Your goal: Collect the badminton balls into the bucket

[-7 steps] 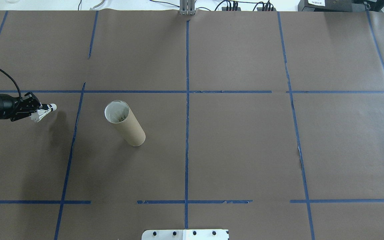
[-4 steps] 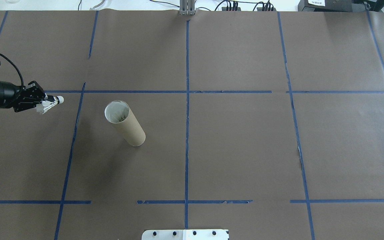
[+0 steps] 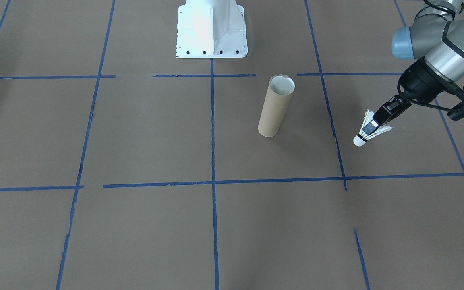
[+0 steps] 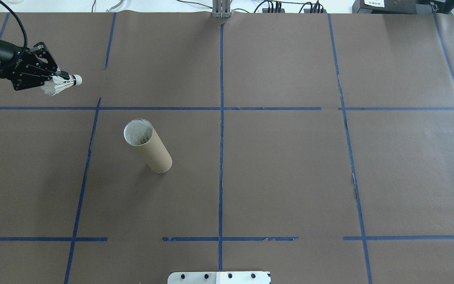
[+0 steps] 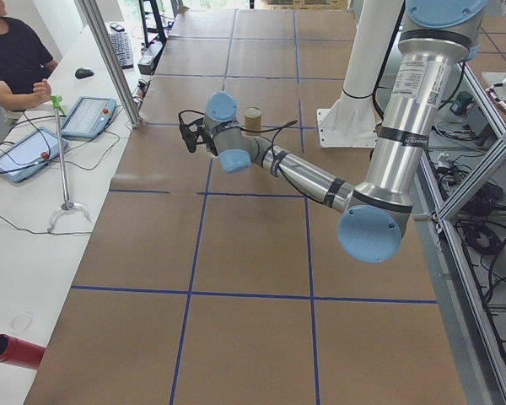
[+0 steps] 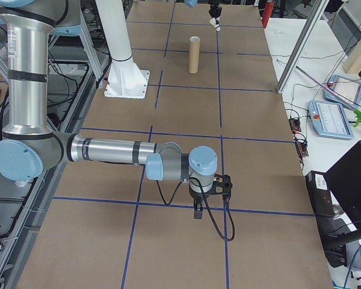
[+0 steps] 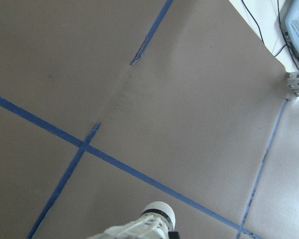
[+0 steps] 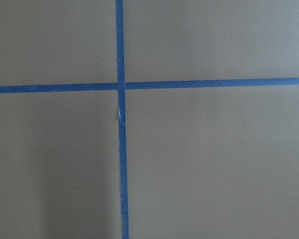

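Raised farther from the tube (image 4: 147, 145), the left gripper (image 4: 55, 77) pinches the light, fragile shuttlecock (image 4: 63, 83) by its crushable feather skirt.

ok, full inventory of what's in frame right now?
shuttlecock: 1, white, black band, held off the table by the left arm's fingers, cork tip leading.
tube: 1, brown cardboard, white inside, upright, open end up, robot's left half of table.
table cover: 1, brown paper with blue tape grid.
tablets: 2, side bench, exterior left view.
person: 1, black shirt, at that bench.
robot base: 1, white.
left gripper: black, shut on shuttlecock.
right gripper: black, high over table; state unclear.
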Available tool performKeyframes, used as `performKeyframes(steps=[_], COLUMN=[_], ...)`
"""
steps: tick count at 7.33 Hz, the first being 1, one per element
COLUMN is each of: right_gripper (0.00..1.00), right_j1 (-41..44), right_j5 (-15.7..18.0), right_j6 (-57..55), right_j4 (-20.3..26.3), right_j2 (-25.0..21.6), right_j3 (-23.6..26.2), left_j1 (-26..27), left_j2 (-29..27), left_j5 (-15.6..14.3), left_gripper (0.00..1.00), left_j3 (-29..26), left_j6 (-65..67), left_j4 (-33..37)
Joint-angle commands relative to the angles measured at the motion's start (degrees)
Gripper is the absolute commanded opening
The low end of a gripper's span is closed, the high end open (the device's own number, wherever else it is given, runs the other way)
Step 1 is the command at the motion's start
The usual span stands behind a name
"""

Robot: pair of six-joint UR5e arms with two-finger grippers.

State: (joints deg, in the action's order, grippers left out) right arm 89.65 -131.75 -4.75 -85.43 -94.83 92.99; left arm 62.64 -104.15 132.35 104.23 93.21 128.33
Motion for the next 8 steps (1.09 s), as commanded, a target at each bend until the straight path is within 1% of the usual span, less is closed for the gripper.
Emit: performKeyframes(steps=[1, 2, 4, 5, 6, 7, 8], right_gripper=[1.0, 1.0, 1.0, 1.0, 1.0, 1.0, 1.0], right_j1=[0.0, 0.0, 0.0, 0.0, 0.0, 0.0, 0.0], right_j5=[0.0, 0.0, 0.0, 0.0, 0.0, 0.09, 0.0], right_j6=[0.0, 0.0, 0.0, 0.0, 0.0, 0.0, 0.0], right_j4=[0.0, 0.0, 0.0, 0.0, 0.0, 0.0, 0.0], right_j2=[0.0, 0.0, 0.0, 0.0, 0.0, 0.0, 0.0], right_j3=[0.0, 0.0, 0.0, 0.0, 0.0, 0.0, 0.0], left_j1=[2.56, 3.53, 3.72, 3.37, 3.28, 3.02, 1.54], left_j2=[-2.8, -3.07, -4.21, -4.13, -5.52, -8.41, -10.87], left_j5=[-0.34, -0.52, -0.87, -3.05, -4.81, -5.0, -5.87], left_gripper=[0.0, 0.0, 0.0, 0.0, 0.0, 0.0, 0.0], left_j3=[8.14, 12.44, 19.22, 21.95, 24.67, 26.18, 27.33], left_j6=[-10.61, -16.51, -23.22, -27.86, -34.69, -37.63, -42.18], left_j4=[-14.88, -21.74, -29.6, -33.46, -40.11, -45.92, -51.72])
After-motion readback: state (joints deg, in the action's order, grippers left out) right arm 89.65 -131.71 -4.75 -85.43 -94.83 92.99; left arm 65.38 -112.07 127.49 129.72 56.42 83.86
